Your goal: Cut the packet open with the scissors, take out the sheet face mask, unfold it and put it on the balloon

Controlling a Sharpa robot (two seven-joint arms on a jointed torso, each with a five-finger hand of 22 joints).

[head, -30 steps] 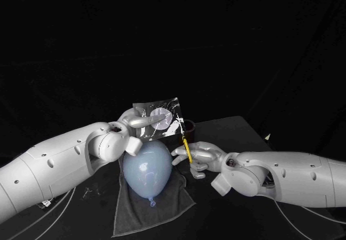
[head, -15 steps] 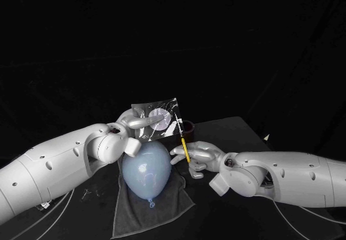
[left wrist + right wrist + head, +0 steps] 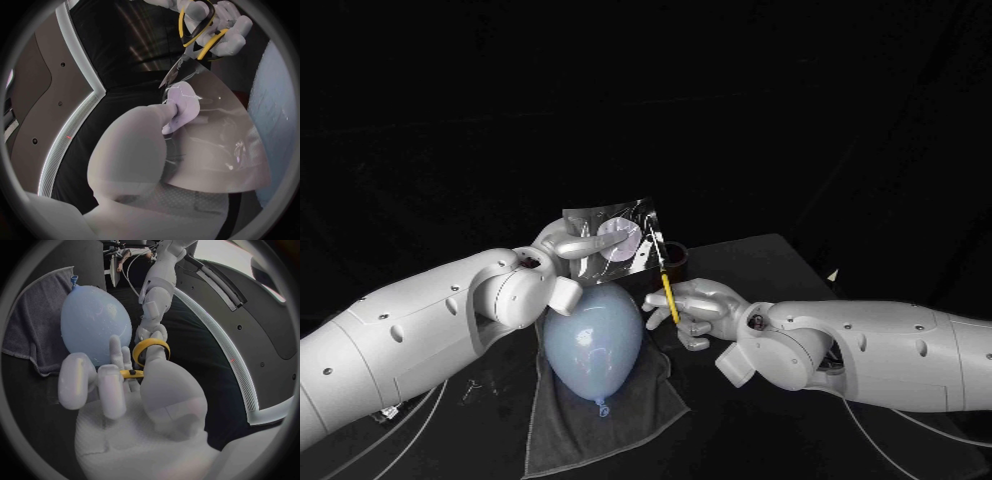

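Packet [image 3: 632,215] of clear, glossy film stands upright in the air over the middle of the table [image 3: 762,262]; it looks light, floppy and slippery, so it is best pinched firmly close to the cut line. The left hand [image 3: 581,245] pinches it, and the right hand [image 3: 692,310] grips yellow-handled scissors [image 3: 671,298] with the blades at the packet's edge. Below, a pale blue balloon [image 3: 593,340] lies on a grey towel [image 3: 574,440].

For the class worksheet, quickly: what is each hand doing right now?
Left hand: holding the packet up.
Right hand: holding the scissors, blades at the packet's edge.
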